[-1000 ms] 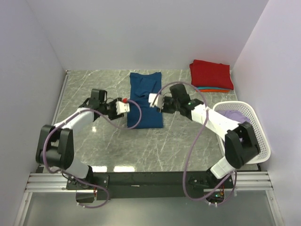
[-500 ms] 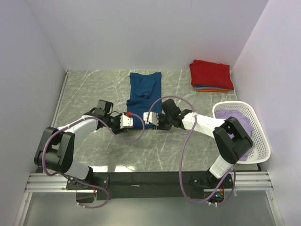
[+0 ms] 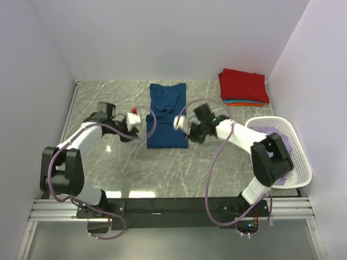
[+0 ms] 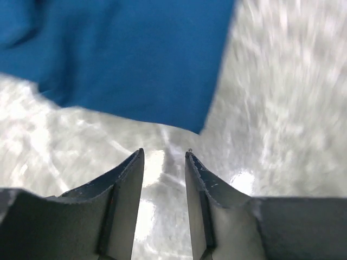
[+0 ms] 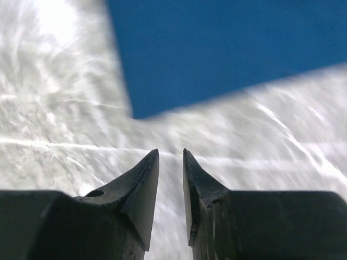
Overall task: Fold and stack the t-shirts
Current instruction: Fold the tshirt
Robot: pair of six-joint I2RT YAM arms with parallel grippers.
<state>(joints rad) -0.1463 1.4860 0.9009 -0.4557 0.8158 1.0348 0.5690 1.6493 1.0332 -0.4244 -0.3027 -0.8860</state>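
Marble-look grey table (image 3: 108,162) boxed in by plain white walls, that's the whole setup in the top view. Biggest thing on it is the white plastic basket (image 3: 300,162) at the right edge of the frame, with a purple garment (image 3: 269,132) lying in it. Next up is the blue t-shirt (image 3: 167,114), flat on the marble in the middle of the frame as a long narrow strip running from the far side toward the arms, a bit rumpled around its middle. Upper right of the frame has the folded stack (image 3: 244,86), red on top with slivers of teal and orange peeking out underneath (can't tell how many are in there). Both arms reach in toward the blue shirt from either side. The left gripper (image 3: 135,119) sits just beside the shirt's left edge, and the right gripper (image 3: 180,124) is at the shirt's right edge near its lower corner. In the left wrist view the fingers (image 4: 127,179) are close together with a narrow gap, nothing between them, bare marble below and a shirt corner just above the tips in the frame. Same in the right wrist view: fingers (image 5: 143,189) only a slit apart, empty, over marble, with a blue corner in the upper part of the frame. Both wrist shots are pretty blurry.
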